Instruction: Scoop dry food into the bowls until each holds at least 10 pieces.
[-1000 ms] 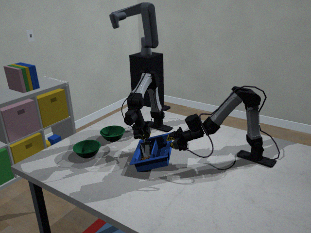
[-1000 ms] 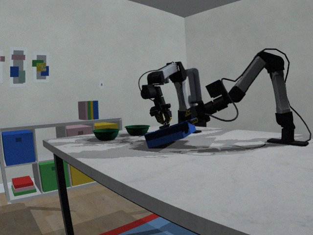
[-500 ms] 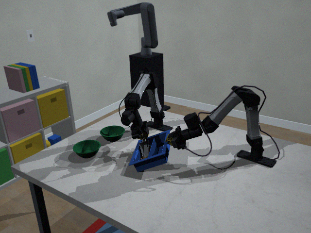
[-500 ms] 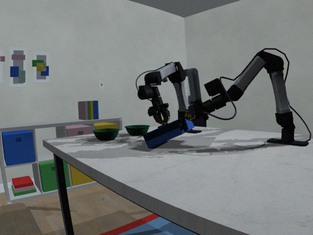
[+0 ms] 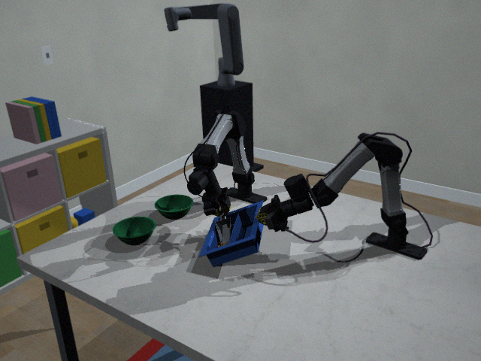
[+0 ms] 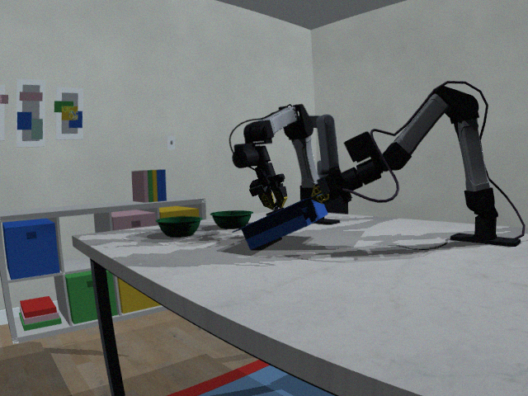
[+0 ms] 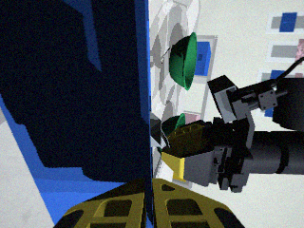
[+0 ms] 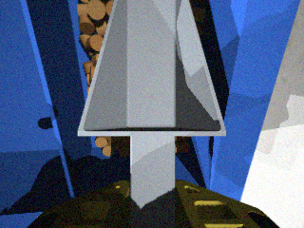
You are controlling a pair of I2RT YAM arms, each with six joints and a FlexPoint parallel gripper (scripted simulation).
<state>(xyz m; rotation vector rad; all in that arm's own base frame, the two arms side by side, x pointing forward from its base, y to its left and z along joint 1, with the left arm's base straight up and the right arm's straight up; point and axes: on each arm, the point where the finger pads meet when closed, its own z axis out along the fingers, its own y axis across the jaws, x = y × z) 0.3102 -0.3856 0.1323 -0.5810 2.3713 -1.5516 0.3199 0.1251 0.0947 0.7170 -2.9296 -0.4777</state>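
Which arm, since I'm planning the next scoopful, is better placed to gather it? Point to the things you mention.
Right, I'd judge: the right gripper (image 5: pixel 222 213) (image 6: pixel 278 206) (image 7: pixel 161 149) (image 8: pixel 152 188) holds the scoop (image 5: pixel 223 229) (image 7: pixel 155 129) (image 8: pixel 151 71) in the box (image 5: pixel 234 253) (image 6: pixel 277 222) (image 7: pixel 64 189) (image 8: pixel 256 85), beside dry food (image 5: pixel 222 244) (image 8: pixel 95 43), while the left gripper (image 5: pixel 261 217) (image 6: pixel 315 196) (image 7: pixel 149 186) clamps the box's raised end.

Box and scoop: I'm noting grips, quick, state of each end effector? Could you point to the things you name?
Left end effector (image 5: pixel 260 217) (image 6: pixel 314 196) (image 7: pixel 148 182): closed, holding the box (image 5: pixel 233 255) (image 6: pixel 277 224) (image 7: pixel 71 104) (image 8: pixel 256 71).
Right end effector (image 5: pixel 223 214) (image 6: pixel 279 205) (image 7: pixel 166 148) (image 8: pixel 152 185): closed, holding the scoop (image 5: pixel 223 229) (image 7: pixel 155 129) (image 8: pixel 151 71).
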